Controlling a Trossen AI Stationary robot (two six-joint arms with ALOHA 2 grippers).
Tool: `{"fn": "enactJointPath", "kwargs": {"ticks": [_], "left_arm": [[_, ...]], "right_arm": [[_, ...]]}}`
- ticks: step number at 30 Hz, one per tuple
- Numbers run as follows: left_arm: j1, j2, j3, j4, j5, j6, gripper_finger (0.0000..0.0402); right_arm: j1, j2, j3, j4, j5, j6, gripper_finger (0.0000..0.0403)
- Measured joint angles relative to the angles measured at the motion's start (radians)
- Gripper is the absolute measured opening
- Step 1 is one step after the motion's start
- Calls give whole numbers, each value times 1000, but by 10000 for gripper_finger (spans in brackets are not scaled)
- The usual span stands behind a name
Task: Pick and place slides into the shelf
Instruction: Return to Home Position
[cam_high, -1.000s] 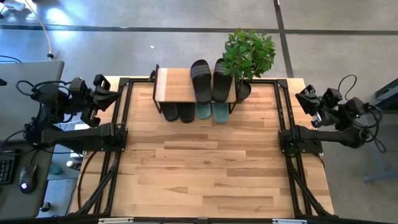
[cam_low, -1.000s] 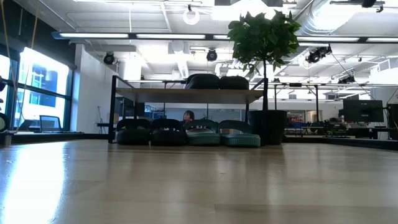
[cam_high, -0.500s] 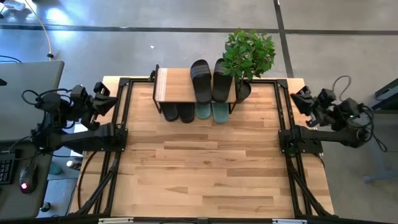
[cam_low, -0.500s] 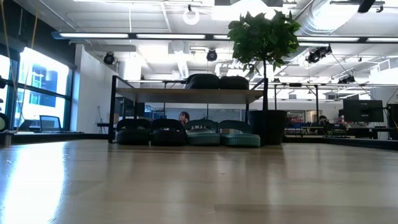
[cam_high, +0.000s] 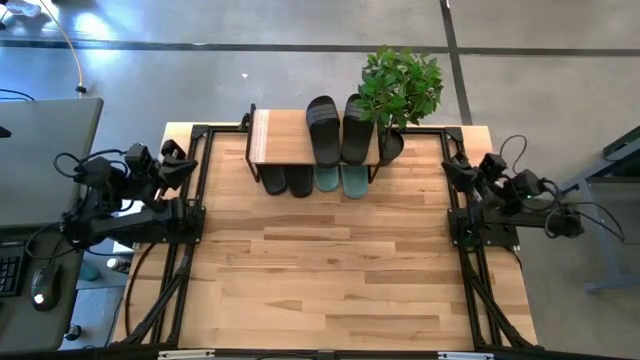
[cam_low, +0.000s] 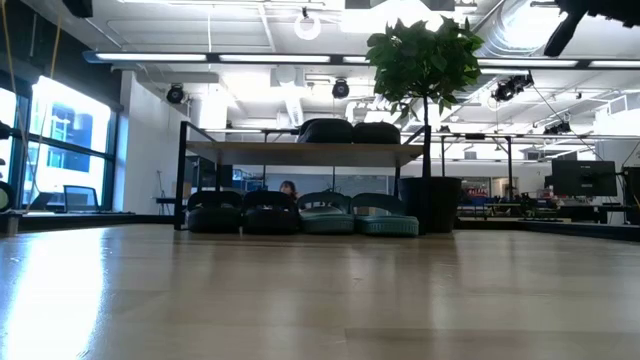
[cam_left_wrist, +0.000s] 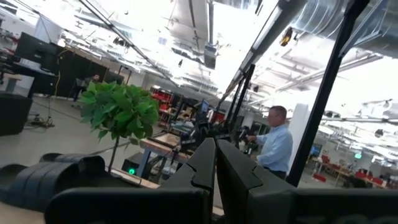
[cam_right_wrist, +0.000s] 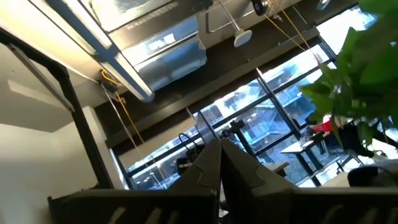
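My left gripper (cam_high: 183, 165) sits with its fingers pressed together and nothing between them, well off the bare end of the shelf (cam_high: 280, 137). My right gripper (cam_high: 452, 168), closed and empty too, sits well off the shelf's other end, beyond the potted plant (cam_high: 400, 85). All six slides are at the shelf. One black pair (cam_high: 338, 130) is on its plank, with a second black pair (cam_high: 287, 181) and the green pair (cam_high: 341, 180) beneath. Every long axis runs front to back across the shelf. Neither arm looks nearer, as far as I can judge from above. With every slide housed, I reckon only parking the arms remains.
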Motion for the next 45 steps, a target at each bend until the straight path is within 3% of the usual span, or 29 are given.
{"fn": "enactJointPath", "kwargs": {"ticks": [9,22,27,34,40,45], "left_arm": [[0,-12,-122,98,1,-51,5],[0,-12,-297,174,23,-163,5],[0,-12,-374,180,20,-196,5],[0,-12,-456,168,19,-141,5],[0,-12,-509,164,-10,-11,5],[0,-11,-516,63,-24,116,5]], "right_arm": [[0,0,-121,147,8,61,0],[0,0,-190,167,22,111,0],[0,0,-190,92,23,130,0],[0,0,-190,-154,17,86,0],[0,0,-190,-313,33,-26,0],[0,1,-190,-421,35,-268,0]]}}
